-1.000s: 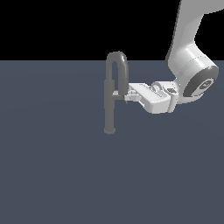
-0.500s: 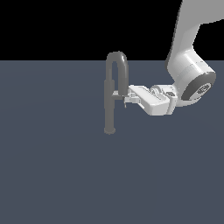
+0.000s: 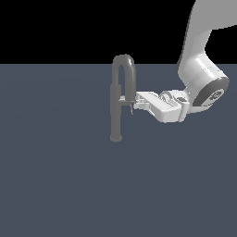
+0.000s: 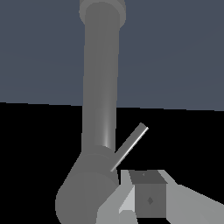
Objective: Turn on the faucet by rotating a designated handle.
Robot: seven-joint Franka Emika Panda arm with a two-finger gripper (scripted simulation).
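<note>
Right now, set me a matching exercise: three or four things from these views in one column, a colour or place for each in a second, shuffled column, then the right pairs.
Column one:
1. tall dull-grey metal faucet
2. white robot gripper
3. thin rod-like faucet handle
4. flat slate-blue floor

Column two:
A. slants out from the grey column in the wrist view
B. stands upright, loop on top
C. lies under everything, flat and bare of marks
D. reaches in from the exterior view's right

Pairs: 1-B, 2-D, 3-A, 4-C
</note>
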